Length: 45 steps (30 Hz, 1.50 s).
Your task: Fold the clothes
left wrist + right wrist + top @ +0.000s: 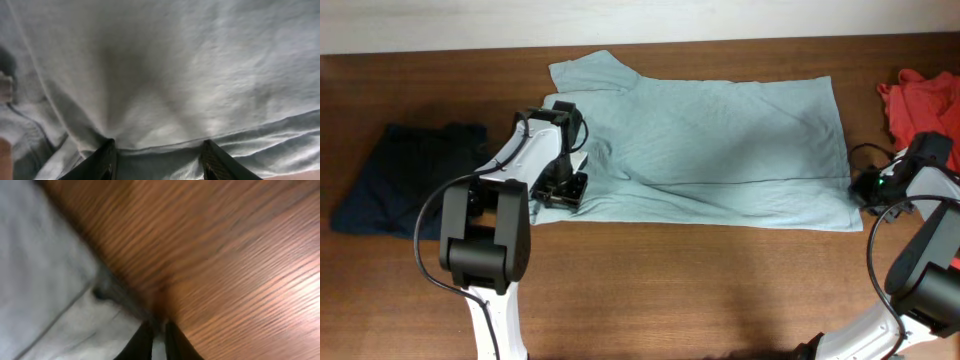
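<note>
On the brown wooden table (720, 290), from left: a crumpled dark navy fabric garment (405, 180) lying apart. Next comes the left gripper (563, 190), its black fingers (102, 162) spread and unclenched over the left edge of the large pale grey-blue short-sleeved fabric T-shirt (720, 140), which lies flat across the table's middle. At the T-shirt's near right corner the right gripper (867, 187) is pinched on a sliver of hem, and a bunched red-orange fabric garment (923, 100) lies at far right.

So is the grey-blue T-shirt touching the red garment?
Apart. The overhead view shows a strip of bare table between the T-shirt and the red garment.
</note>
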Tool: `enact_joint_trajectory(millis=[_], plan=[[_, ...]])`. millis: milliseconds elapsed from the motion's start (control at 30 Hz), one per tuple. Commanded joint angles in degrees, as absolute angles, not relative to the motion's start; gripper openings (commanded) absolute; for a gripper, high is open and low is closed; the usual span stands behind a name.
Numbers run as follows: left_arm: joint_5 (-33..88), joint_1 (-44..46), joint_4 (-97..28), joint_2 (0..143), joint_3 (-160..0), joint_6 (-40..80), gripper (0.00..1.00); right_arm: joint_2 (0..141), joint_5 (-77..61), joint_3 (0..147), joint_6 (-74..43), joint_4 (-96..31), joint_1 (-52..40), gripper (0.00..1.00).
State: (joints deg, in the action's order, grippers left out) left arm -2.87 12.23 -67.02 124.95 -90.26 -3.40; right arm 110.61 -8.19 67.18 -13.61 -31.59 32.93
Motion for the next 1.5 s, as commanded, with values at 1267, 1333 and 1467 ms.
enact_joint_trajectory(millis=[1267, 1333, 1467], plan=[[5.37, 3.55, -41.65, 131.90, -123.28, -3.40, 0.98, 97.06, -31.03, 91.18, -8.78, -51.22, 23.51, 0.58], [7.81, 2.63, -39.22, 134.65, -123.28, -2.66, 0.98, 97.06, -31.03, 91.18, -8.80, -52.01, 22.63, 0.58], [10.31, 0.45, -30.33, 141.49, -123.28, -0.78, 0.98, 97.06, -30.83, 91.15, -7.81, -54.39, 20.78, 0.58]])
